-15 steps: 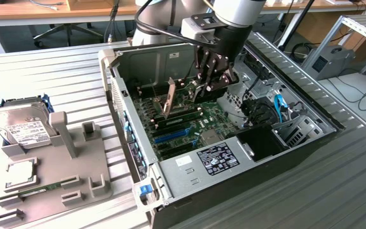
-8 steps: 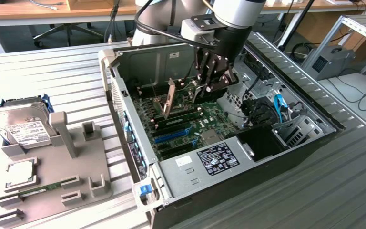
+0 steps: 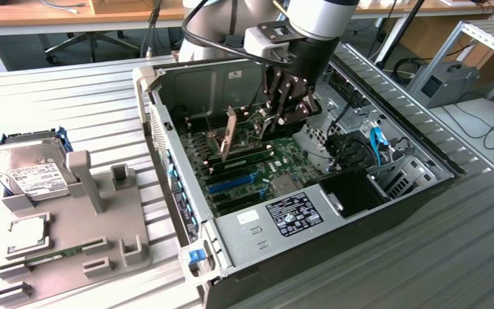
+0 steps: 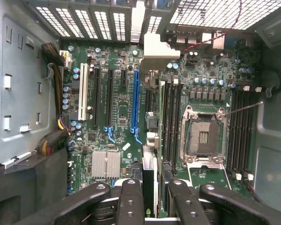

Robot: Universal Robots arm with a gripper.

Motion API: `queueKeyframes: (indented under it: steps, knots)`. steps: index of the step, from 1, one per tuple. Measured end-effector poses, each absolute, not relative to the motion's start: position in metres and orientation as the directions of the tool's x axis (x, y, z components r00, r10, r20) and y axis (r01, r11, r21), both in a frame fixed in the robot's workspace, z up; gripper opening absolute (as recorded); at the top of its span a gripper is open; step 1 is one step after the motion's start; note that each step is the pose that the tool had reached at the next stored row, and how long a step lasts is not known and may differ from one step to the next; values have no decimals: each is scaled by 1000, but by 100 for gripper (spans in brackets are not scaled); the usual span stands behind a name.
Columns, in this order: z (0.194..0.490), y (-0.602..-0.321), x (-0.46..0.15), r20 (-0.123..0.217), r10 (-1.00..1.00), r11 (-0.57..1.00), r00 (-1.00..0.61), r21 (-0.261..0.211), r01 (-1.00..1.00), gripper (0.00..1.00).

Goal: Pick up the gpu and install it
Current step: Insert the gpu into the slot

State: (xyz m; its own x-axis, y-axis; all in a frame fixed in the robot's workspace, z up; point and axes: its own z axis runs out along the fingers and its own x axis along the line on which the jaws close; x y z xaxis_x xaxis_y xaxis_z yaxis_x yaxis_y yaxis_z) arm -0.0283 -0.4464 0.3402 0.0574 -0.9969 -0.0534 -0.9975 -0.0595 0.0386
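Black gripper [image 3: 274, 122] hangs straight down inside the open PC case [image 3: 419, 193], fingers closed on the upright gpu [image 3: 228, 138].

The gpu [image 3: 228, 135] held upright above the motherboard, seen as a thin card, between the gripper's fingers.

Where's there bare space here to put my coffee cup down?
The bare slatted table to the exterior view's right of the case, and the stretch beyond the tray toward that view's upper left. Crowded: inside the case, around the end effector, and the tray, with its drive.
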Motion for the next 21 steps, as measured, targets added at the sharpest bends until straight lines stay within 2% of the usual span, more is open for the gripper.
queueKeyframes:
  steps: [21]
  knots:
    - [329,-446,-33,-54,-997,-60,57,39,-997,26]
